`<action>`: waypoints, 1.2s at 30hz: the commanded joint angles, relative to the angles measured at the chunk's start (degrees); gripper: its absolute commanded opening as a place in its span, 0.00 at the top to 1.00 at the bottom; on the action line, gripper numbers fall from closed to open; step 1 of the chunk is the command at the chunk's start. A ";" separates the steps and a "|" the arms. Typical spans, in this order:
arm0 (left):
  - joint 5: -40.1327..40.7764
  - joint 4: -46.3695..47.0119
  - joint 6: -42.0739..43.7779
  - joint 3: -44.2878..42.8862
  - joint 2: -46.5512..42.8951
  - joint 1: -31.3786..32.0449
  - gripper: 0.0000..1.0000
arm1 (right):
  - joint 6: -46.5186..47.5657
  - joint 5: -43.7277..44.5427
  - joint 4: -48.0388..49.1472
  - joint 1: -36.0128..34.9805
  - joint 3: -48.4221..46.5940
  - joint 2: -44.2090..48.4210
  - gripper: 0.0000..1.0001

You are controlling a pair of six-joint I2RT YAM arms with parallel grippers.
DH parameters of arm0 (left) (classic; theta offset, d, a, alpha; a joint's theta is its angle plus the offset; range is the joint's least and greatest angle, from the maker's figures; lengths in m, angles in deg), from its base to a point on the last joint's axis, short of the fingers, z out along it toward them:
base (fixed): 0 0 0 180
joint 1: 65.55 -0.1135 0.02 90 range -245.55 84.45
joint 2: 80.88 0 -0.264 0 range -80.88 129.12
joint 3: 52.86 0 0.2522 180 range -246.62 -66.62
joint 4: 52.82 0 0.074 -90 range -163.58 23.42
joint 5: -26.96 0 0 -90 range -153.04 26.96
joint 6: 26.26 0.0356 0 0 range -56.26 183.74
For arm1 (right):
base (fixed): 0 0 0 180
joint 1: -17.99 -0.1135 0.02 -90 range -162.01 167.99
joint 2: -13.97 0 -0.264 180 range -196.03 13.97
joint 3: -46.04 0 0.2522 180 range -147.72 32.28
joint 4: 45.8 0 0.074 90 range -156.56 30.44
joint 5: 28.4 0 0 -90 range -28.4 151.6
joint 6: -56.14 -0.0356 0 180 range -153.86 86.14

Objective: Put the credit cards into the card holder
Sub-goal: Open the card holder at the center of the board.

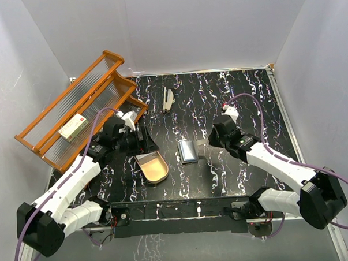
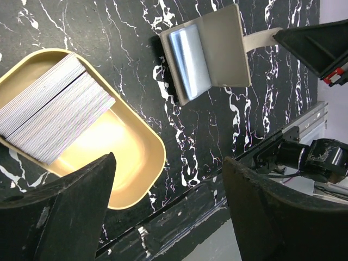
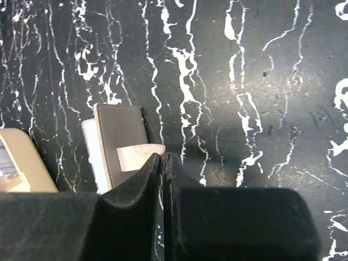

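The credit cards (image 2: pixel 54 111) sit stacked in the tan tray (image 2: pixel 117 141), just ahead of your left gripper (image 2: pixel 168 163) and off to one side of its gap. That gripper is spread wide with nothing in it. Swing across so the stack falls between the fingers, come down straight, and close on a thin bundle. The tray's wall crowds the stack, so watch that rim as you descend. The card holder (image 2: pixel 209 54) lies open beyond the same gripper on the other side, shiny sleeve up. Your right gripper (image 3: pixel 163 157) is pinched tight on the holder's strap tab (image 3: pixel 136 157), with the holder right at its fingertips. Hold it steady, that's your anchor.
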 commanded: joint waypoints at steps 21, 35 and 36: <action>2.79 21.89 -4.62 -10.97 29.05 11.84 0.24 | 2.05 -0.39 -2.43 6.68 5.06 5.57 1.00; -1.17 32.80 -5.00 -11.50 40.59 13.15 0.35 | 1.59 -3.96 0.52 6.62 7.20 6.14 1.00; -1.63 33.77 -5.26 -11.18 40.75 13.16 0.35 | 1.69 -4.13 0.60 6.66 7.21 6.08 1.00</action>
